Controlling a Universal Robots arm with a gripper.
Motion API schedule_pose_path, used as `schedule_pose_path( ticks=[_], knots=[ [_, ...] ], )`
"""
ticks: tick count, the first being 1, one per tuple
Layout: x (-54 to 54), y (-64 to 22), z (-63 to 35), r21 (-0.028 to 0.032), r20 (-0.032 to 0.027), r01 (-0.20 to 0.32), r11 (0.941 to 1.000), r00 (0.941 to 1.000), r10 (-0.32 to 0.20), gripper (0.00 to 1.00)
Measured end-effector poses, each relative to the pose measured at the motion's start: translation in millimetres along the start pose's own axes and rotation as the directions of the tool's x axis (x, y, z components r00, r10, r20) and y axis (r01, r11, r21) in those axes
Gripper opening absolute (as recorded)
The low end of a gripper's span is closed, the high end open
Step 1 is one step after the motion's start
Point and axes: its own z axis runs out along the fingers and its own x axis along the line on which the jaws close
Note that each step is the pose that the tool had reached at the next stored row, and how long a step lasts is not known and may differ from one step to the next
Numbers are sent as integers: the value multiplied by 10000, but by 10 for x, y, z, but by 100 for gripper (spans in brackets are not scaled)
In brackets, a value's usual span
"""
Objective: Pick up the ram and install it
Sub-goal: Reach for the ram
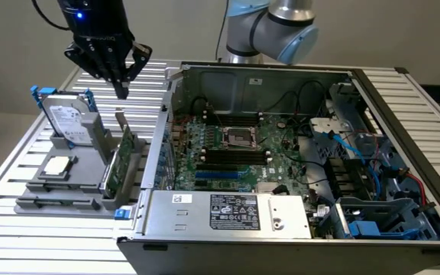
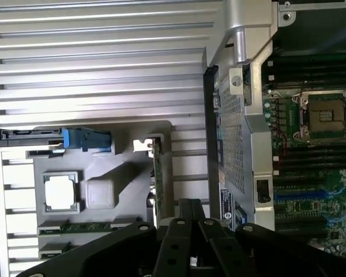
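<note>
One slatted metal table (image 1: 52, 240) carries everything: an open computer case (image 1: 266, 77) fills most of it toward the exterior view's right, with the motherboard (image 1: 281, 166) lying flat on its floor, and a gray fixture (image 1: 75, 186) sits near the table's edge on the exterior view's left, just beside the case wall. The arm (image 1: 281, 28) rises behind the case's back edge. The gripper (image 1: 121, 89) hangs above the fixture, touching nothing, its fingers (image 2: 190, 210) pressed together and empty. On the fixture, a hard drive (image 1: 71, 120) stands upright at the back edge, a green expansion card (image 1: 121, 166) stands on its edge along the side nearest the case, and a processor (image 1: 58, 166) lies flat in the middle. The ram (image 2: 89, 226) rests in a slot along the fixture's front edge, opposite the hard drive and just past the processor. The closed fingertips sit over the expansion card's side of the fixture, above and apart from the ram.
</note>
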Motion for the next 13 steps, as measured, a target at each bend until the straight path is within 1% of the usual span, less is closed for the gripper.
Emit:
schedule_pose_path(
  ticks=[8,13],
  knots=[
    [289,-166,2,-1,4,2,10000,10000,-2,11],
    [423,-284,20,-1,4,2,10000,10000,-2,11]
  ],
)
